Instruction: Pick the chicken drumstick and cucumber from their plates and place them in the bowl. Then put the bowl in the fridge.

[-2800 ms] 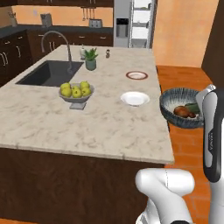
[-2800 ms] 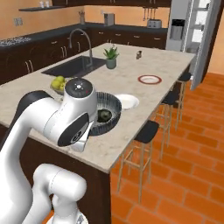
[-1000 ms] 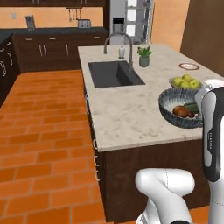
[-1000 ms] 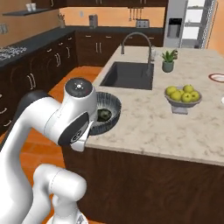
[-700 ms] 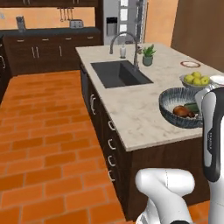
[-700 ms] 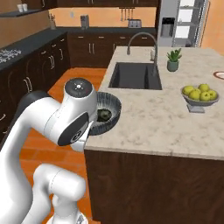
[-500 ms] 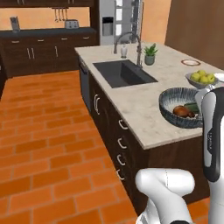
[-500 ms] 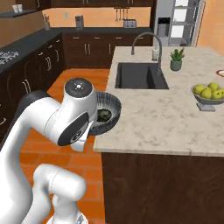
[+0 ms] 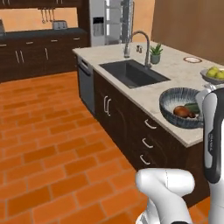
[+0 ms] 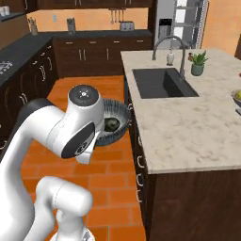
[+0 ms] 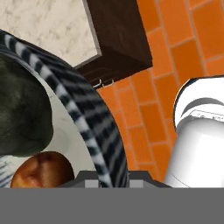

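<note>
Hand — clamped on bowl rim

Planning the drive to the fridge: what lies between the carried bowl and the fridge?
In the left base view, the island corner with its sink and faucet lies between the bowl and the fridge.

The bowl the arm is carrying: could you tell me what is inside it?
The bowl holds the reddish-brown drumstick and the dark green cucumber side by side. The arm covers the bowl's right edge.
</note>
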Tool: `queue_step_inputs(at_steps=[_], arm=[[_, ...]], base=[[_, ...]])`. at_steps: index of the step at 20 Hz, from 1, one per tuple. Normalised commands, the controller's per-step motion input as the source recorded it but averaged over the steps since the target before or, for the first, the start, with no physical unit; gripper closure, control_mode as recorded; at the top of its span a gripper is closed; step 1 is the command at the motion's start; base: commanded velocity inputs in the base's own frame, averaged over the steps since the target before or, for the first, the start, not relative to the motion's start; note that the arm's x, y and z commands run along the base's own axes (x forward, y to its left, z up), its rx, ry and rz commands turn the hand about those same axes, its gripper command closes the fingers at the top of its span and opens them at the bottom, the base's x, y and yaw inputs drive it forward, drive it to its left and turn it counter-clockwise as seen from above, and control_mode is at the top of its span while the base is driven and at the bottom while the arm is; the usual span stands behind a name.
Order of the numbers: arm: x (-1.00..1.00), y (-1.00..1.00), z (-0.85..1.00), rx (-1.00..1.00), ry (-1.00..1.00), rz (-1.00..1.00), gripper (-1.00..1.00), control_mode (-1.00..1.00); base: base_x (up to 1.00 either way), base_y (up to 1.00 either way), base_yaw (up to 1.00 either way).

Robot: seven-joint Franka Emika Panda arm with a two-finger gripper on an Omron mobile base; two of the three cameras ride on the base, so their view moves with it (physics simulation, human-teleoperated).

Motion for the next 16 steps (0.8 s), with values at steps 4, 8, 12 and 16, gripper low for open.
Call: queue_step_inputs(at_steps=[4, 8, 12, 16], arm=[[0.00, 0.00, 0.00, 0.00, 0.00, 0.00, 1.00, 1.00], [0.00, 0.00, 0.00, 0.00, 0.00, 0.00, 1.00, 1.00], [0.00, 0.00, 0.00, 0.00, 0.00, 0.00, 1.00, 1.00], [0.00, 0.00, 0.00, 0.00, 0.00, 0.00, 1.00, 1.00]], base=[[0.89, 1.00, -0.25], [1.00, 0.95, -0.17], [1.00, 0.33, 0.00], [1.00, 0.27, 0.00]])
